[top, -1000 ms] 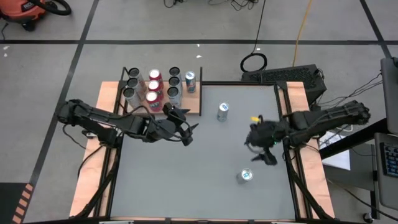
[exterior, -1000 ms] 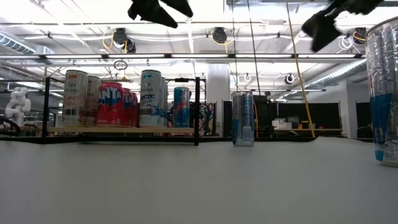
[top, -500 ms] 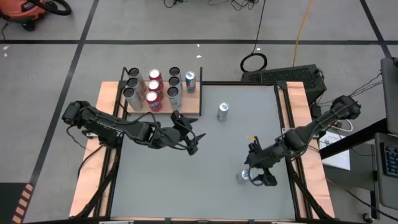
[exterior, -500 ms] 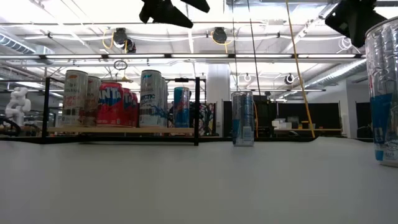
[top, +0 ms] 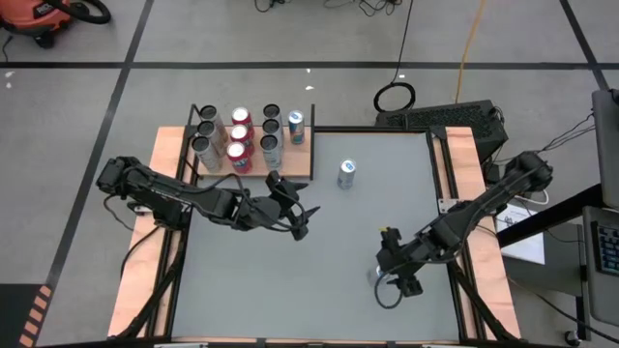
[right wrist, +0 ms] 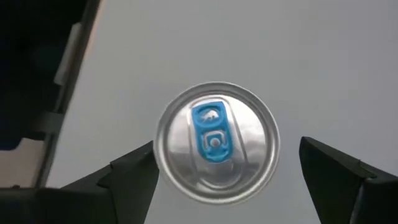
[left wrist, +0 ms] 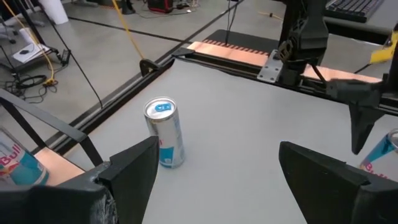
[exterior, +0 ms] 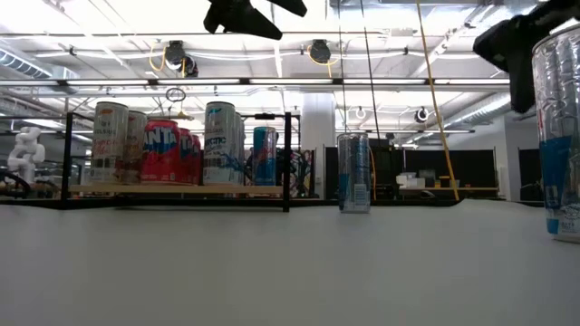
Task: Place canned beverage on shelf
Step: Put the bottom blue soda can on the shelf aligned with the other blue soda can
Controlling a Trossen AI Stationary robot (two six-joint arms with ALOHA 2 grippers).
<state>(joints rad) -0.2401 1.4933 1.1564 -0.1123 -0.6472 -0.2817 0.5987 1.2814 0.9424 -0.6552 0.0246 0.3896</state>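
The wooden shelf (top: 296,162) stands at the table's far left and holds several upright cans (top: 239,137). One silver-blue can (top: 346,173) stands on its base on the grey table right of the shelf; it also shows in the left wrist view (left wrist: 165,132). A second can (right wrist: 216,142) stands near the table's near right. My right gripper (top: 390,273) hangs open above it, pointing down, a finger on either side of the can's top without touching. My left gripper (top: 298,218) is open and empty above the table's middle.
Black rails and wooden strips (top: 458,184) line the table's sides. In the low view the near can (exterior: 562,136) fills the right edge and the shelf's black post (exterior: 286,161) stands between the shelf and the middle can (exterior: 353,172). Bare grey tabletop (top: 280,290) lies at the near left.
My right gripper has gone toward the table's near edge and down, turning until it points down over the near can. My left gripper has shifted a little toward the near right, then kept still. The cans have not moved.
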